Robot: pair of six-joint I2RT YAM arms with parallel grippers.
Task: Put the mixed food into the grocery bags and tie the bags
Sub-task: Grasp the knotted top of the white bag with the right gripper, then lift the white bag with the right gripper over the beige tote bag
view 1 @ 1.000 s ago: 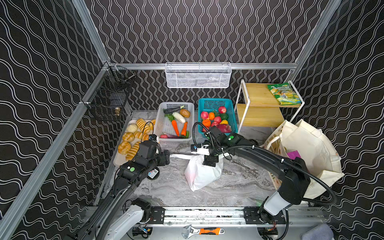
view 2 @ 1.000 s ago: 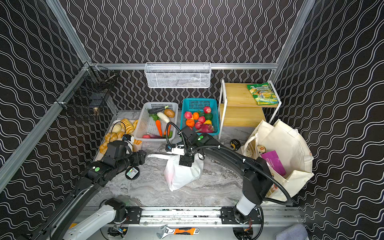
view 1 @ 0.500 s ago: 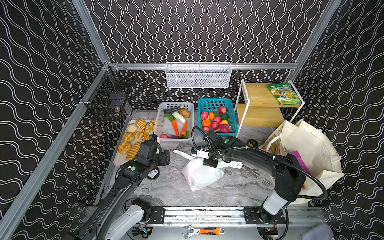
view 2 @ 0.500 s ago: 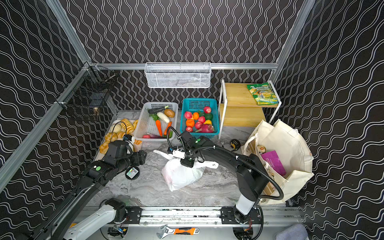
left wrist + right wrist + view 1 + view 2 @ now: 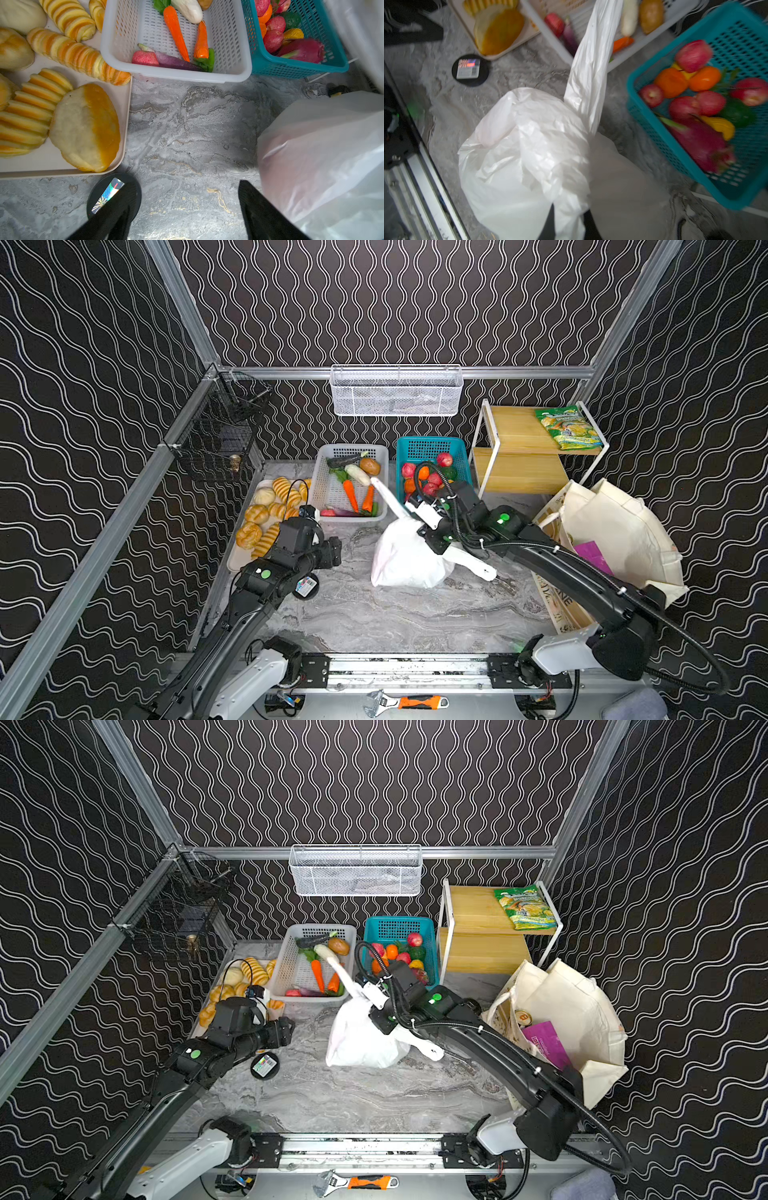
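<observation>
The white plastic grocery bag (image 5: 405, 564) (image 5: 359, 1044) hangs bulging over the middle of the marble table. One handle (image 5: 386, 497) sticks up toward the baskets and another (image 5: 473, 566) lies to the right. My right gripper (image 5: 569, 222) (image 5: 434, 541) is shut on a bunch of plastic at the bag's top. My left gripper (image 5: 187, 207) (image 5: 332, 551) hangs open and empty over bare marble, left of the bag. The cream canvas tote (image 5: 615, 526) stands at the right with a purple packet (image 5: 544, 1044) inside. An aubergine (image 5: 176, 62) and something red lie in the white basket (image 5: 176, 75).
A bread tray (image 5: 243, 562) lies at the left, with a black disc (image 5: 305, 587) below it. A teal basket (image 5: 432, 448) holds fruit. A wooden shelf (image 5: 519, 443) carries a green packet (image 5: 567, 433). A wire basket (image 5: 395, 391) hangs on the back wall.
My right gripper went from open over the bag to shut on its top plastic. One handle now stands up toward the baskets. The left arm has stayed put.
</observation>
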